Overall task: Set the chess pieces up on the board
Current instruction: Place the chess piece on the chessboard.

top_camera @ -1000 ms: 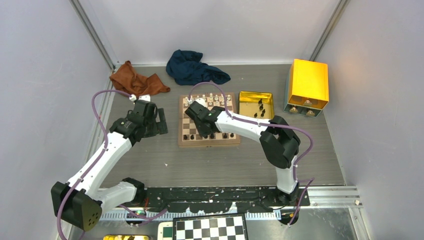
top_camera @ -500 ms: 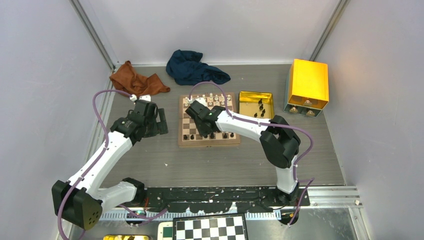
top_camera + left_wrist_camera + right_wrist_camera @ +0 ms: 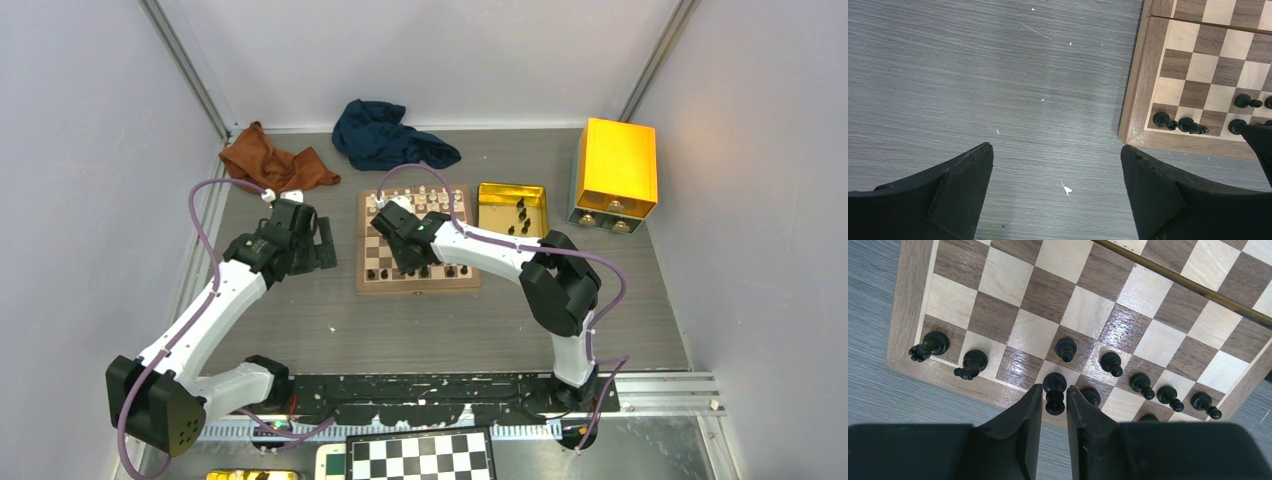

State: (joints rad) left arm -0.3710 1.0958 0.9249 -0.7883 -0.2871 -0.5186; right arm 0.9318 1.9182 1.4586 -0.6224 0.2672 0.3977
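The wooden board (image 3: 418,283) lies mid-table; its rim also shows in the right wrist view (image 3: 903,315) and the left wrist view (image 3: 1133,90). Black chess pieces (image 3: 1111,362) stand along its near rows, and two stand upright at the left corner (image 3: 970,364). My right gripper (image 3: 1054,390) (image 3: 406,258) is slightly open around an upright black piece (image 3: 1054,385) that stands on a light square of the nearest row. My left gripper (image 3: 1057,150) (image 3: 322,243) is open and empty above the bare table, just left of the board.
A gold tin tray (image 3: 497,190) right of the board holds a few black pieces (image 3: 520,215). White pieces (image 3: 420,200) line the board's far rows. A gold box (image 3: 615,170) stands far right. Brown (image 3: 275,165) and blue (image 3: 385,135) cloths lie behind. A black-and-white board (image 3: 420,455) sits beneath the arms.
Almost nothing has moved. The left arm has shifted very slightly; the right gripper stays over the board's near rows.
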